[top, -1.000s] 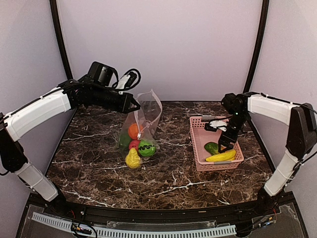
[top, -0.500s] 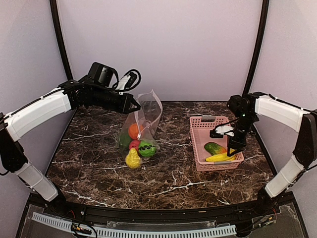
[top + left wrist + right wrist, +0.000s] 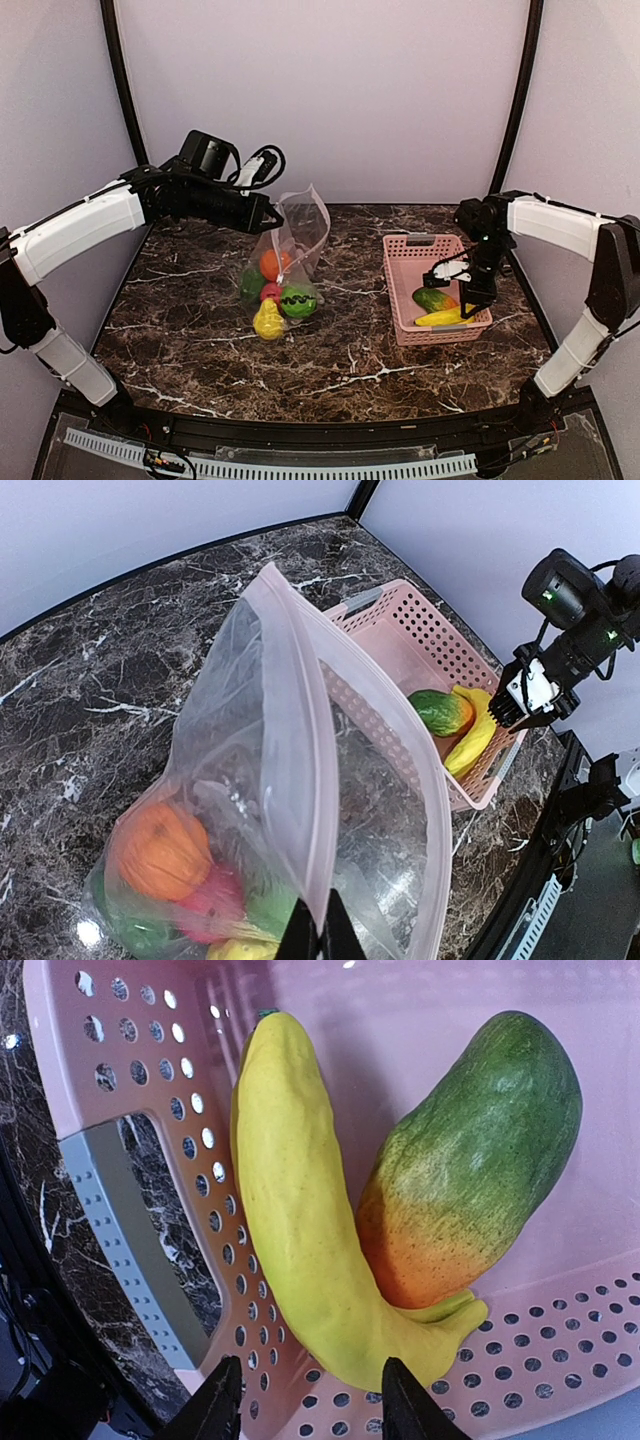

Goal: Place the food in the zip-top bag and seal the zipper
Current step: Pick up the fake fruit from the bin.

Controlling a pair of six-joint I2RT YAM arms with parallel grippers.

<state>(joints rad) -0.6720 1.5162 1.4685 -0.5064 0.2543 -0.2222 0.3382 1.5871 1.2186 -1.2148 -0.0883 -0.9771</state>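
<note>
since a second ago the right pincer [image 3: 470,300] has swung from the middle of the pink basket [image 3: 400,282] to its near right corner, and its jaws have narrowed. nearest on the dark marble worktop [image 3: 200,345], the bottom of the zip-top bag [image 3: 292,235] rests with a yellow piece [image 3: 267,320] at its near end. a green piece [image 3: 298,300], a red one [image 3: 270,291] and an orange [image 3: 270,264] lie behind it, all inside the bag. level with them, in the basket, the banana [image 3: 290,1210] lies along the wall, touching a green-and-orange fruit [image 3: 470,1160]. the right pincer's jaws stand apart, one on each side of the banana's end; whether they touch it i cannot tell. farther back, the left pincer [image 3: 320,935] is clamped together on the bag's rim, right on the pale pink zipper [image 3: 300,740], holding the mouth up and open above the worktop.
</note>
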